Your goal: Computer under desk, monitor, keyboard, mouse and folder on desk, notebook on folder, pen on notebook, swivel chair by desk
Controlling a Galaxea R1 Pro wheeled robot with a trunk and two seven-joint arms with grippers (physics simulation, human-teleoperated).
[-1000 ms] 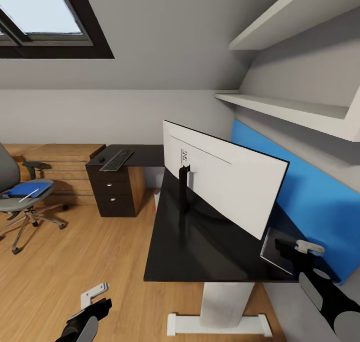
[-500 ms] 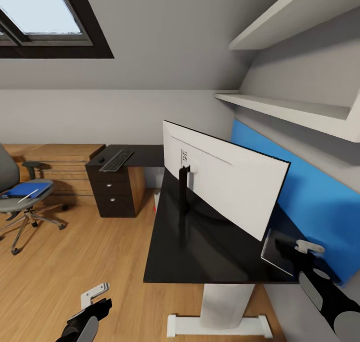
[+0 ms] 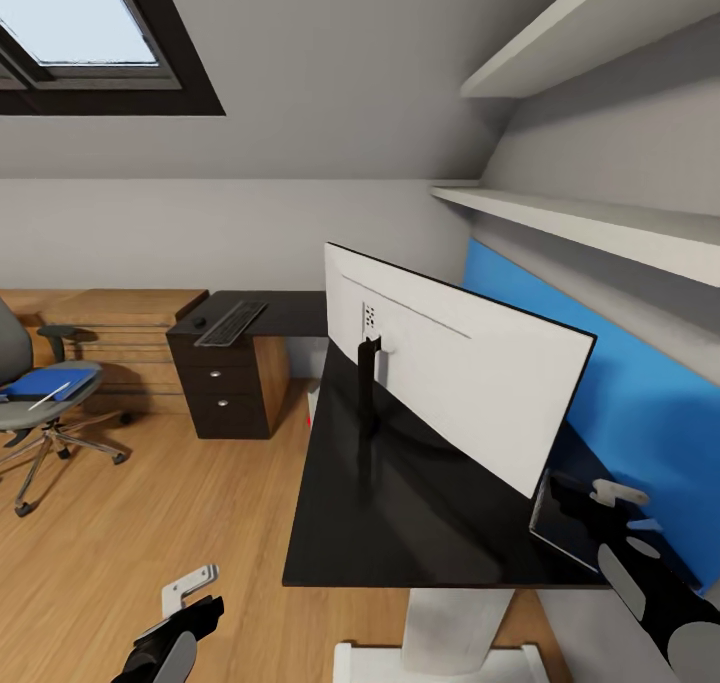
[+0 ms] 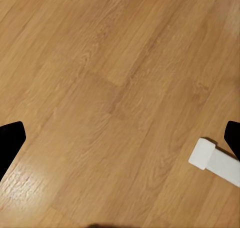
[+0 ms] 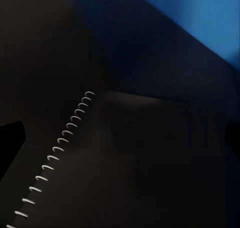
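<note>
A: Taking the wide flat monitor with the white back (image 3: 450, 373) as our landmark, where do we stand?

B: It sits upright on the glossy black L-shaped surface (image 3: 400, 503), its white back toward us and its screen toward the bright blue back panel (image 3: 640, 403). So we judge that part of the task is met.

A: And our right pincer (image 3: 620, 503)?

B: It hovers at the near end of the monitor, just above a dark spiral-bound notebook (image 5: 125, 163) lying flat against the blue panel. In the wrist view the two fingertips stand wide apart with nothing between them. We judge it is poised there to take the notebook, which must end up on the folder.

A: The left pincer (image 3: 190, 593)?

B: Low over the wooden floor (image 4: 100, 88), well short of the monitor, its tips also spread and holding nothing. It looks parked.

A: The rest?

B: Beyond the far end of the monitor, one slim grey keyboard (image 3: 232, 322) and one small black mouse (image 3: 200, 321) lie together over the dark drawer unit (image 3: 225, 388). Off to the left stands one grey padded swivel chair (image 3: 30, 403), carrying one flat blue folder (image 3: 45, 381) with one thin white pen (image 3: 47, 395) across it.

A: Count?

B: One of each, and two wall shelves (image 3: 580, 218) above the blue panel.
</note>
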